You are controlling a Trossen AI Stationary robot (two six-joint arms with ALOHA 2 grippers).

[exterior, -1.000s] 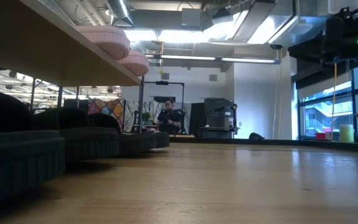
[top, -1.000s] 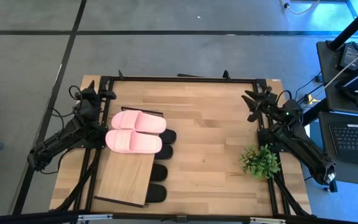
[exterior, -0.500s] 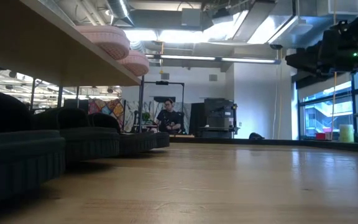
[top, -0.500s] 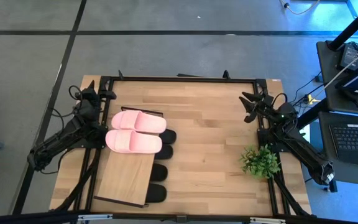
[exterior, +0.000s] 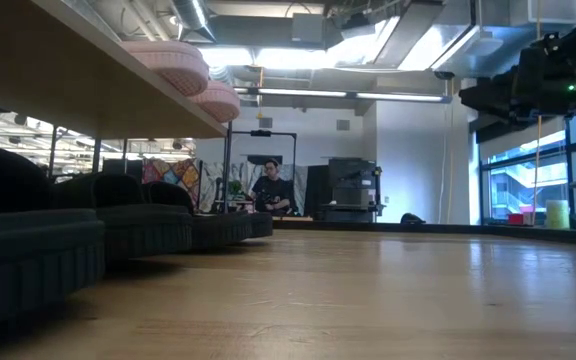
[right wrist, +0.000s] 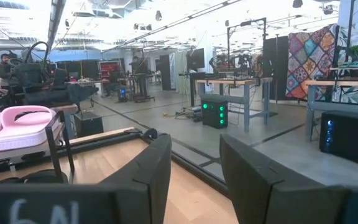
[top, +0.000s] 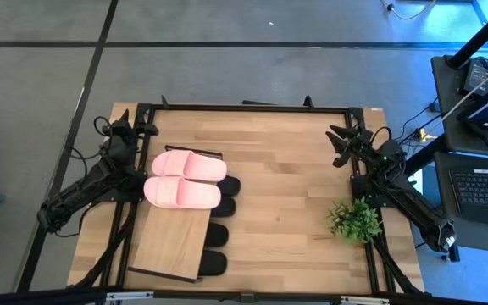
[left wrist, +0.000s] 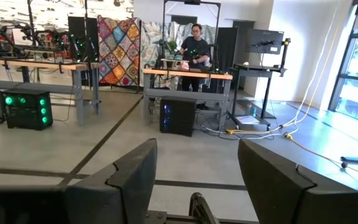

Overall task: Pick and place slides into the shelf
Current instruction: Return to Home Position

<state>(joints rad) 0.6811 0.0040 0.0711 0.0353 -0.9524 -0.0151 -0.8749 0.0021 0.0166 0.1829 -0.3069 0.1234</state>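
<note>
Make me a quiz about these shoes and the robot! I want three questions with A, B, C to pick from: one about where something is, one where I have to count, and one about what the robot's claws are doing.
1. Where are the pink slides?
A. on top of the shelf
B. under the shelf
C. held in a gripper

2. How many black slides sit under the shelf?
A. two
B. four
C. six

3. How are the left gripper and the right gripper?
A. both shut on slides
B. one open, one shut
C. both open and empty

Answers:
1 A: the high view shows the pink pair lying on the plank top.
2 B: four black toes stick out from under the plank.
3 C: each wrist view shows a wide gap with nothing in it.
</note>
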